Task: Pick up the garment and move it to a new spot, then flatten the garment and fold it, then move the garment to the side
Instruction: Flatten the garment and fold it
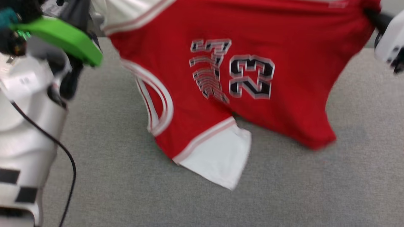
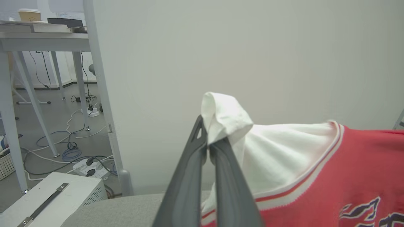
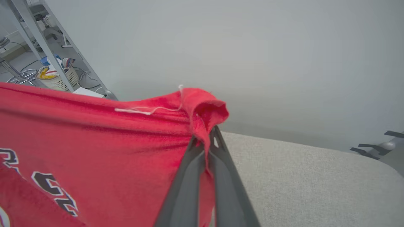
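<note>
Hanging between two raised arms, the garment (image 1: 284, 63) is stretched sideways above a grey upholstered surface (image 1: 126, 195), its lower white sleeve (image 1: 217, 160) drooping to the fabric; whether it touches cannot be told. A plain pale wall (image 2: 221, 47) stands behind.

The left gripper (image 2: 208, 148) has its jaws pressed together on a fold of the other white sleeve, and the right gripper (image 3: 206, 142) is pinched onto a bunched red corner.

The left wrist view takes in the room's edge: a grey desk (image 2: 41, 41) carrying a paper cup (image 2: 29, 14), loose cables (image 2: 72, 148) on the floor and a white box (image 2: 56, 195). The right wrist view catches a woven basket (image 3: 58, 80).

The head view gives the shirt's front, with black, white-outlined lettering (image 1: 233, 75) turned on its side. The figures read as 23 — the blurred word beside them cannot be made out.
</note>
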Controlling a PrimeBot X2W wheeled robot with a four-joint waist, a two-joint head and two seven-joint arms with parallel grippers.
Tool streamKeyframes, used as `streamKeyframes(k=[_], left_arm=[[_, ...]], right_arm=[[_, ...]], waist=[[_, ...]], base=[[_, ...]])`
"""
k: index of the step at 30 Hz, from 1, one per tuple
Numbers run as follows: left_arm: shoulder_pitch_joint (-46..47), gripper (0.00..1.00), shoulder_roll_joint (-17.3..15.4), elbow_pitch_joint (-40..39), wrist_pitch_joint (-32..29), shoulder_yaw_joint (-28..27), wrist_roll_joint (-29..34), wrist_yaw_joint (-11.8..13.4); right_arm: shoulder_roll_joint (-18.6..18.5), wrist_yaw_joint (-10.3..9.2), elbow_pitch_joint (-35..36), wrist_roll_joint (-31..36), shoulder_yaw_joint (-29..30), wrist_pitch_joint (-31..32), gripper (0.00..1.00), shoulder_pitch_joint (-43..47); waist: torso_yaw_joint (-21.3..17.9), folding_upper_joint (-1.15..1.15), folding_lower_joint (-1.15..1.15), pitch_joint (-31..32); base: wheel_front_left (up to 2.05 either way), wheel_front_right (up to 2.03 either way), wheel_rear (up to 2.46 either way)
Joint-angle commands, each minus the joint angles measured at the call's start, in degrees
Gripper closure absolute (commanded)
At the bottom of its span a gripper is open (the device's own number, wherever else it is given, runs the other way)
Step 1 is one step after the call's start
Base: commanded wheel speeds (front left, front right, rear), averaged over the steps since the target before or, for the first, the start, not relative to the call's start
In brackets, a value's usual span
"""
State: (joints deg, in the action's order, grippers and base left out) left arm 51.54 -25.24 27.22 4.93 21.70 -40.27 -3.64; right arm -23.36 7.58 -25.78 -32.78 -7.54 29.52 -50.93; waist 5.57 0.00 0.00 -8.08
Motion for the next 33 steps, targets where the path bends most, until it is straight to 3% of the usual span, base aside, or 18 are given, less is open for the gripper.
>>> streamKeyframes(k=[1, 11, 17, 26, 33], left_arm=[[4.46, 1.00, -0.89, 2.41, -0.42, -0.74, 0.94, -0.09], [30.34, 1.00, -2.57, 14.69, 0.84, -0.71, 6.26, -0.10], [39.81, 1.00, -2.24, 20.60, 2.36, -1.13, 6.89, -0.34], [43.63, 1.00, 0.41, 29.37, 4.54, -1.49, 5.08, -1.62], [40.30, 1.00, 2.88, 34.84, 5.54, -0.96, 1.91, -3.50]], right_arm=[[-0.21, -0.09, -1.11, 1.47, 1.03, -1.23, 1.00, -3.59], [1.28, -0.09, -6.99, 8.50, 3.36, -6.38, 1.00, -26.39], [2.11, -0.09, -12.84, 11.27, 4.41, -10.28, 1.00, -36.60], [5.35, -0.09, -22.51, 12.29, 3.90, -16.04, 1.00, -43.23], [6.78, -0.09, -27.04, 10.00, -0.28, -18.74, 1.00, -40.50]], waist=[[-1.36, 0.00, 0.00, -3.20], [-3.70, 0.00, 0.00, -14.74], [-4.27, 0.00, 0.00, -20.39], [-4.17, 0.00, 0.00, -25.72], [-3.67, 0.00, 0.00, -26.76]], base=[[0.00, 0.00, 0.00], [0.00, 0.00, 0.00], [0.00, 0.00, 0.00], [0.00, 0.00, 0.00], [0.00, 0.00, 0.00]])
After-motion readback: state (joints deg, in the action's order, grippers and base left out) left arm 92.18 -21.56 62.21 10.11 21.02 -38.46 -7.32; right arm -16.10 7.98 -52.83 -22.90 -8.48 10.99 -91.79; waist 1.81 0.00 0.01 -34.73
